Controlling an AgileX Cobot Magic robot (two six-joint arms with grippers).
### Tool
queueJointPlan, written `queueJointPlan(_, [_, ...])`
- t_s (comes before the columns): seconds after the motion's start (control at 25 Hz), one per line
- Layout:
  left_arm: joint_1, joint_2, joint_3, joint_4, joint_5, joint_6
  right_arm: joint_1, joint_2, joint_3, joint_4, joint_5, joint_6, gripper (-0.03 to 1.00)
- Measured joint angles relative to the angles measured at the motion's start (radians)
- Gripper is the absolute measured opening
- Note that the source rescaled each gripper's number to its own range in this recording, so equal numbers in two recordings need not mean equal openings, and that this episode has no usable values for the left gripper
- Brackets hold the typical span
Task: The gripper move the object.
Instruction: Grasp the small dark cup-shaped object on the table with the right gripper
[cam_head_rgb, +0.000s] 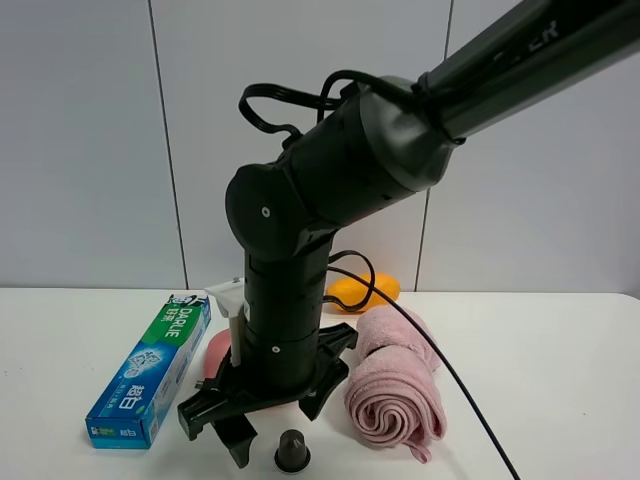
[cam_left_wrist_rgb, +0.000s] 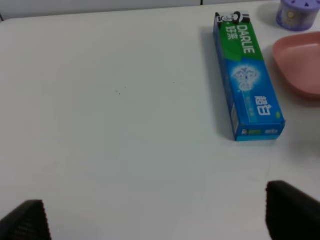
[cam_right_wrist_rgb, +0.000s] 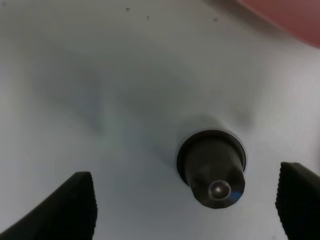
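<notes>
The object, a tiny dark grey-brown capsule (cam_head_rgb: 292, 451), stands on its flared rim on the white table (cam_head_rgb: 560, 380) near the front edge. My right gripper (cam_head_rgb: 280, 425), a black claw on a thick glossy black arm, hangs just above and behind it. In the right wrist view the capsule (cam_right_wrist_rgb: 212, 167) sits on the table between the two spread fingertips of the right gripper (cam_right_wrist_rgb: 187, 210), nearer one finger and touching neither. The gripper is open and empty. My left gripper (cam_left_wrist_rgb: 157, 220) is open and empty over bare table.
A blue-green toothpaste box (cam_head_rgb: 150, 370) (cam_left_wrist_rgb: 247, 75) lies at the left. A pink plate (cam_head_rgb: 217, 350) (cam_left_wrist_rgb: 300, 62) sits behind the claw. A rolled pink towel (cam_head_rgb: 395, 385) lies to the right, an orange thing (cam_head_rgb: 362, 292) behind it. A purple round container (cam_left_wrist_rgb: 297, 14) shows in the left wrist view.
</notes>
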Motion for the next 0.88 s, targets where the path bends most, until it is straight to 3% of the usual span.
queueJointPlan(0.4, [0.000,0.000,0.000,0.000,0.000,0.000,0.000,0.034,-0.001,-0.027,-0.003,0.000,0.82])
queueJointPlan(0.64, [0.000,0.000,0.000,0.000,0.000,0.000,0.000,0.034,-0.002,-0.027,-0.035,0.000,0.61])
queueJointPlan(0.88, [0.000,0.000,0.000,0.000,0.000,0.000,0.000,0.034,-0.002,-0.045,-0.024,-0.001,0.58])
